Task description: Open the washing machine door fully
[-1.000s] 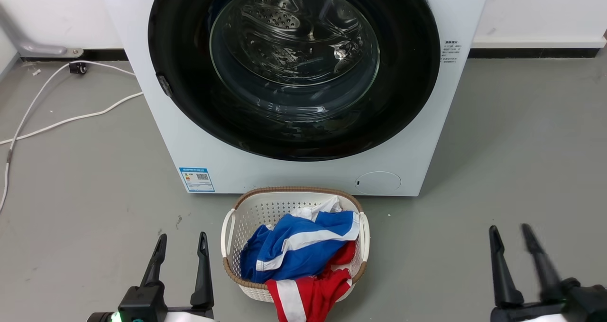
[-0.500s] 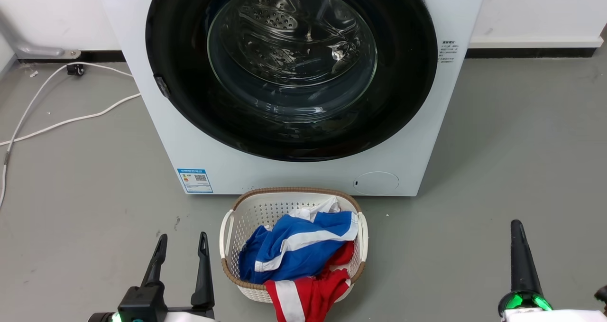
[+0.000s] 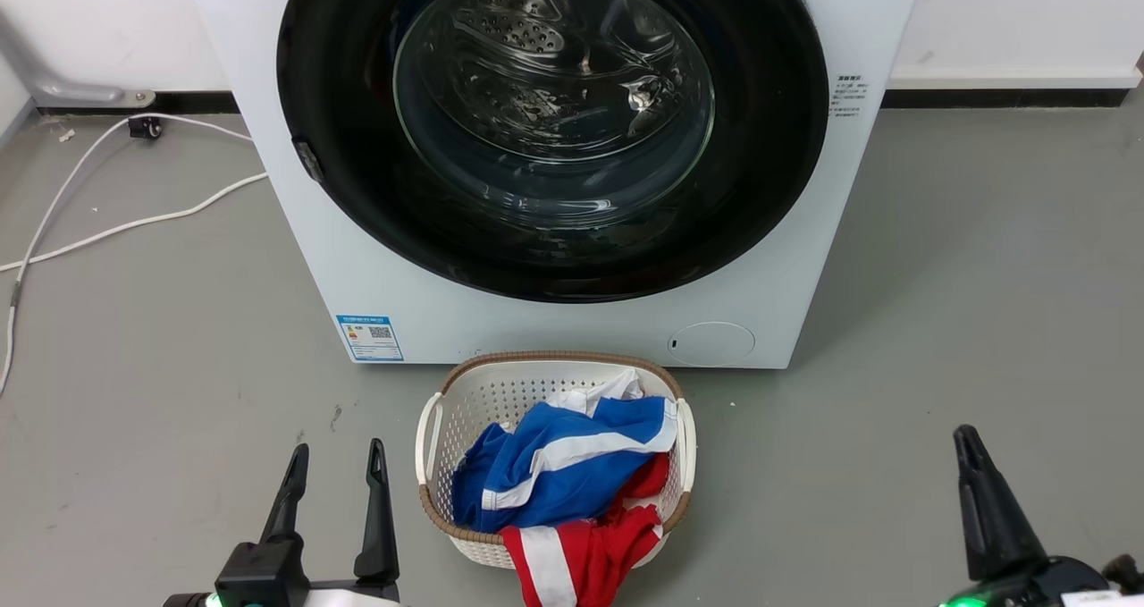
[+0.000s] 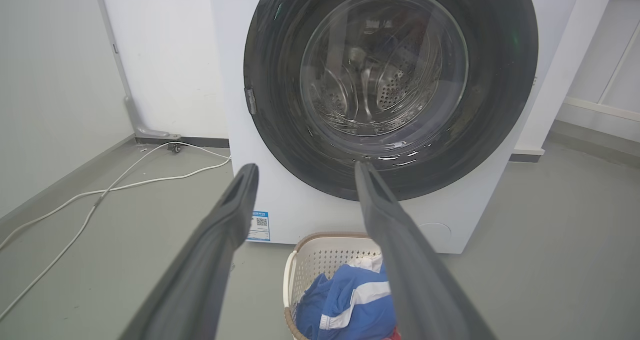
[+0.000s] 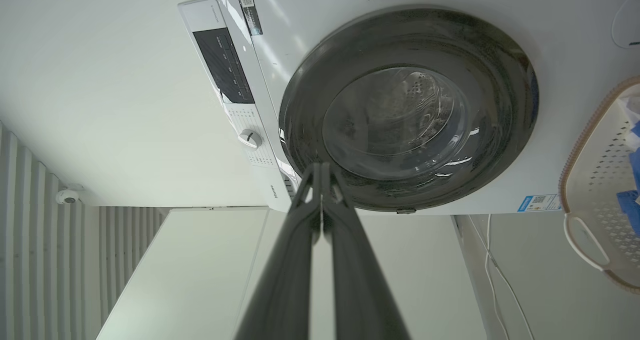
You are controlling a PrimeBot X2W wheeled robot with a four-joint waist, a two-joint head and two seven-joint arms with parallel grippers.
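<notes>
Over the grey floor (image 3: 983, 276) the right tool (image 5: 320, 172) has been brought together and rolled, the left tool (image 3: 338, 453) held apart, the washing machine door (image 3: 554, 124) untouched.

Grey floor (image 3: 983, 276) under washing machine (image 3: 572, 330), laundry basket (image 3: 500, 401), white cable (image 3: 134, 224)

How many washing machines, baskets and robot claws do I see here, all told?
washing machine: 1
laundry basket: 1
grippers: 2 (left gripper, fingers apart; right gripper, fingers together)
Total: 4
</notes>
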